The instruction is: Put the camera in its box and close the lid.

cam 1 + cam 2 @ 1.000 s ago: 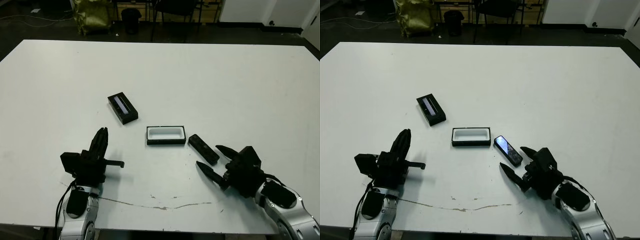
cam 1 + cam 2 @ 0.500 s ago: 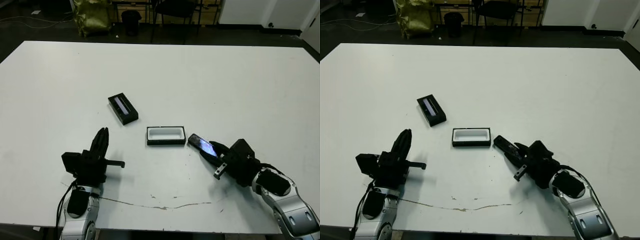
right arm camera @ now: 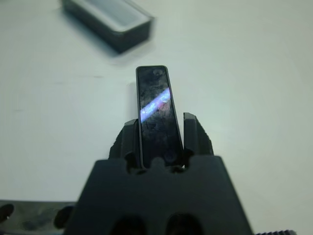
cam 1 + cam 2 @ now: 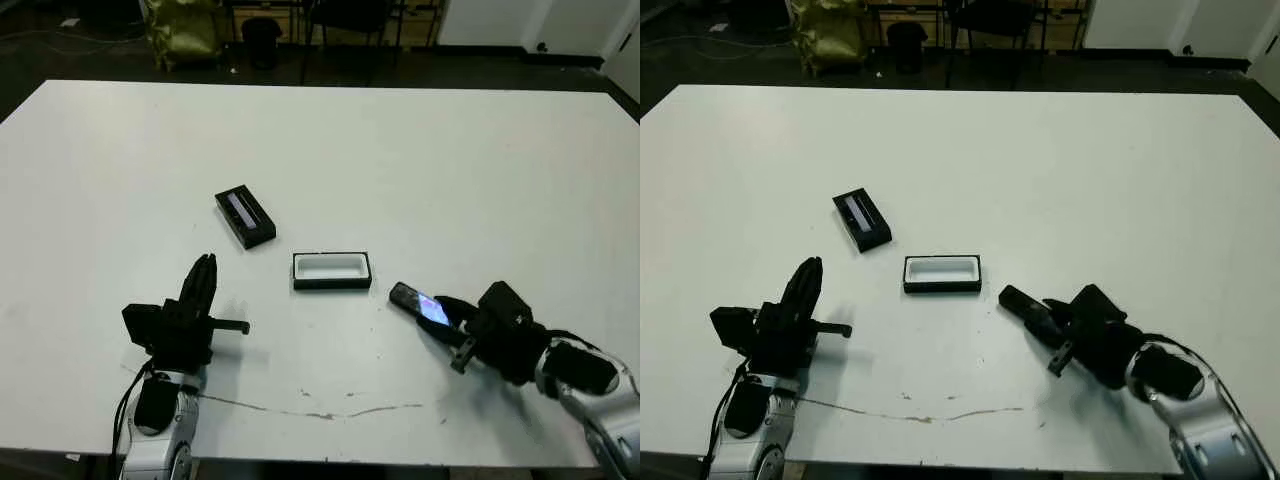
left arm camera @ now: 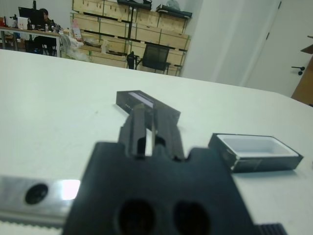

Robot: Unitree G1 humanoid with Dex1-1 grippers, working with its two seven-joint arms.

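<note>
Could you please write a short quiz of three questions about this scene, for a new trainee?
1. True or false: the camera lies inside the box.
2. Which gripper holds the camera? A) left gripper B) right gripper
3. Fill in: the lid lies on the table, apart from the box, on the robot's ____ side of it.

Key: 1. False, it is gripped outside the box. 2. B. 3. left.
</note>
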